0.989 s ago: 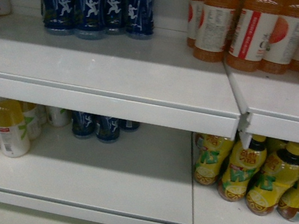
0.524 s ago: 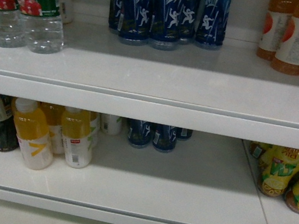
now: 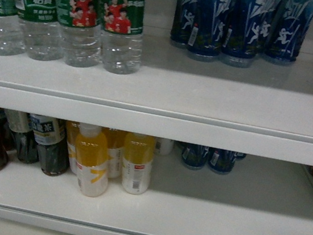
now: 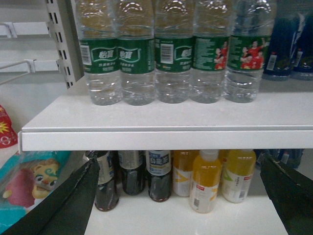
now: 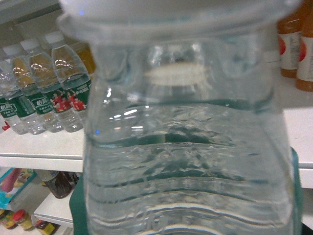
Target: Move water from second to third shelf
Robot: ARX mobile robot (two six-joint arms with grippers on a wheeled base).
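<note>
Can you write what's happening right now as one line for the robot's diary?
left gripper: jaws open, empty | clear ribbed plastic water bottle with green label: fills right wrist view | matching bottles: lined on white upper shelf

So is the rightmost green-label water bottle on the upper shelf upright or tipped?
Upright: the water bottle stands on its base on the shelf.

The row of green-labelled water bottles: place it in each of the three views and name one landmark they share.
Head: the row of water bottles stands upper left on the upper shelf.
Left wrist: the row spans the top, on that shelf.
Right wrist: the row sits mid-left, behind a close-up bottle filling the frame.
Shared landmark: the shelf's white front edge; dark tea bottles stand below it.
</note>
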